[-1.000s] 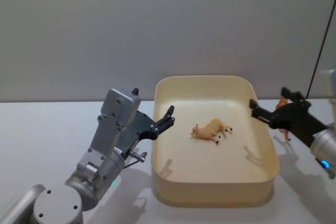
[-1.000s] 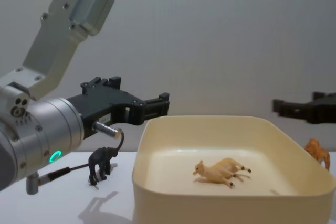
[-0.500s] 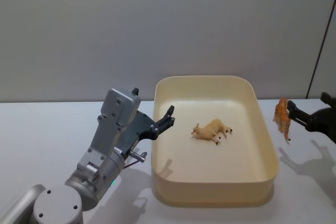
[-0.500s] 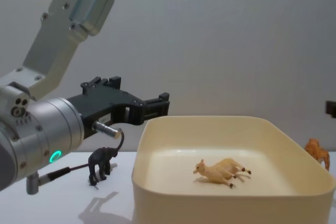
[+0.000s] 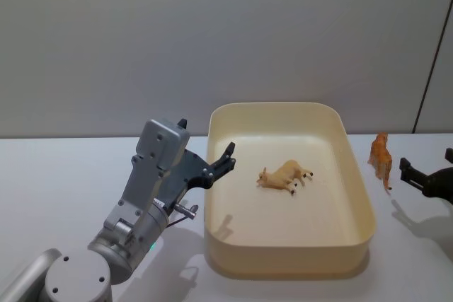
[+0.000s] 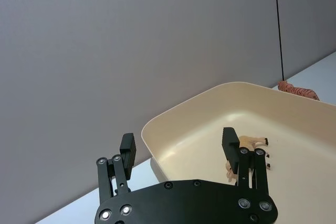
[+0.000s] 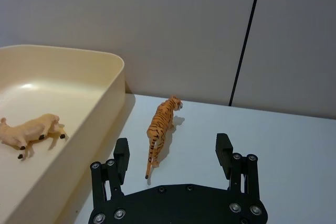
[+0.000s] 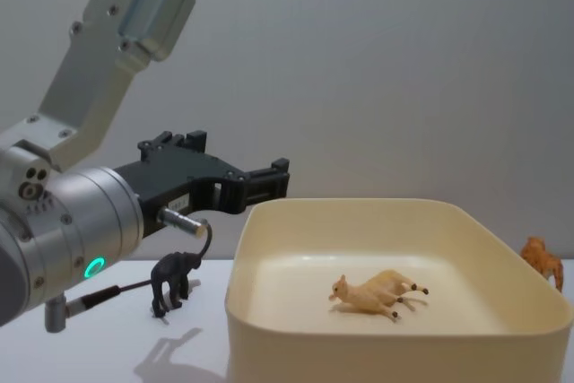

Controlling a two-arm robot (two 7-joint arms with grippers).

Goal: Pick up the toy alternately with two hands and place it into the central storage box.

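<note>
Withdrawn from over the box [image 5: 363, 189] to the right edge, the right end effector [image 7: 173, 146], fingers apart, faces the tiger [image 7: 161, 121]; next, it should straddle and clamp it. Left end effector [image 6: 178, 141] idles at lower left, fingers spread.

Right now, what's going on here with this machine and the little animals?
A two-armed robot is sorting toy animals into a cream storage box. One tan animal lies on its side inside. The right gripper hovers open and empty, facing an orange tiger standing on the table right of the box. The left gripper is open and empty too, at the box's left rim, with a black animal figure standing on the table nearby.
</note>
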